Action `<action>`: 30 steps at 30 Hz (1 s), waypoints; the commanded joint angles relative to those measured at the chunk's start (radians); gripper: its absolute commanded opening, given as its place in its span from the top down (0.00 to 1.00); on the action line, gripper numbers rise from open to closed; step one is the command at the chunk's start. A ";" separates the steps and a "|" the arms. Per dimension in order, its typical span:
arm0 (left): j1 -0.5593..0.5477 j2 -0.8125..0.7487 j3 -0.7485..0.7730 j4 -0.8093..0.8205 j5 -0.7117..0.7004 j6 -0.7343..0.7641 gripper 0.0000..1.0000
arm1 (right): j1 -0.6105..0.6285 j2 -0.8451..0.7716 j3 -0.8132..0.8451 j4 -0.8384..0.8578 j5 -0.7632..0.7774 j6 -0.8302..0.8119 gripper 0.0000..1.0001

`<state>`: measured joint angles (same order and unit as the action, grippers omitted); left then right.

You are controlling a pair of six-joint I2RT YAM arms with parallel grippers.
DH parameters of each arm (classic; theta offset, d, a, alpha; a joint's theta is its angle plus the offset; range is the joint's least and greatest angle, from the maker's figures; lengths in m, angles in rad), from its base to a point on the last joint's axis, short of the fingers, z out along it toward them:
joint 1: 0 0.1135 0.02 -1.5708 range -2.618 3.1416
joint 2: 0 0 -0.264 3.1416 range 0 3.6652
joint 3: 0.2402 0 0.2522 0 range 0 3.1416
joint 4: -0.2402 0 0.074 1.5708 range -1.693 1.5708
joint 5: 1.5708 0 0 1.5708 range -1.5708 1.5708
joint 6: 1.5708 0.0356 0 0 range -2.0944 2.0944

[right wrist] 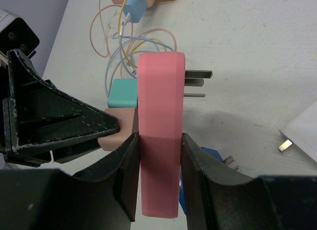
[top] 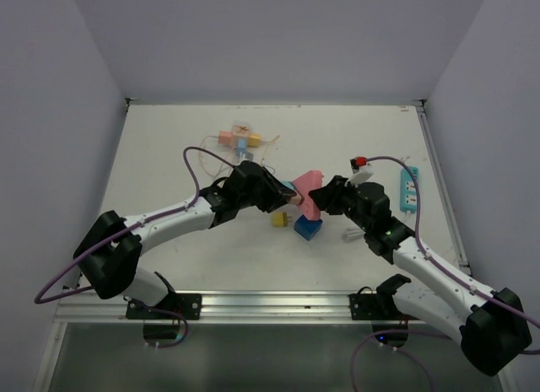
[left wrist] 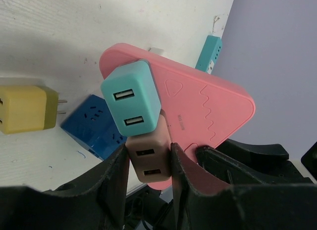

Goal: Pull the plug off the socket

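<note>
We have the pink socket block (right wrist: pixel 158 141) pinched across its thickness in the right claw (right wrist: pixel 158 138), whose jaws are closed flat against both sides. It looks lifted clear of the surface (top: pixel 219 261), near the middle between the two arms.

The left claw (left wrist: pixel 148 153) is closed around the tan plug (left wrist: pixel 148 165), one finger against each side. This is the lower of two plugs seated in the block's broad face. The teal plug (left wrist: pixel 131 99) sits touching it at 12 o'clock and no finger is on it.

From above, the block lies between the claws, the left reaching in from 9 o'clock and the right from 3 o'clock. In the right wrist view the block is a narrow upright slab. Both plugs stick out at 9 o'clock and its own prongs (right wrist: pixel 198 74) point to 3 o'clock. The tan plug's long axis therefore runs square to the pink face. We judge the pull must go straight back towards 9 o'clock along that axis while the right claw holds the block steady.

The pink face carries a raised triangle, a wavy line and one small line of print that we cannot read. We see no brand. Each plug shows two USB slots.
</note>
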<state>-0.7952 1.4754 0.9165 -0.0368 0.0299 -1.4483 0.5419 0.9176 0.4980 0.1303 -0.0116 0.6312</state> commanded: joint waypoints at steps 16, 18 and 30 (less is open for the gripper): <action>-0.006 -0.061 -0.025 0.127 0.021 -0.014 1.00 | 0.001 0.084 -0.015 0.190 -0.113 0.033 0.55; -0.006 -0.066 -0.028 0.138 0.022 -0.015 1.00 | 0.001 0.087 -0.015 0.192 -0.113 0.035 0.51; -0.006 -0.086 -0.044 0.181 0.041 -0.024 1.00 | 0.001 0.127 -0.015 0.206 -0.113 0.042 0.42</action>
<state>-0.7944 1.4452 0.8688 0.0284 0.0402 -1.4563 0.5373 1.0370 0.4820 0.2687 -0.1047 0.6628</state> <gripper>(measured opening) 0.350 0.582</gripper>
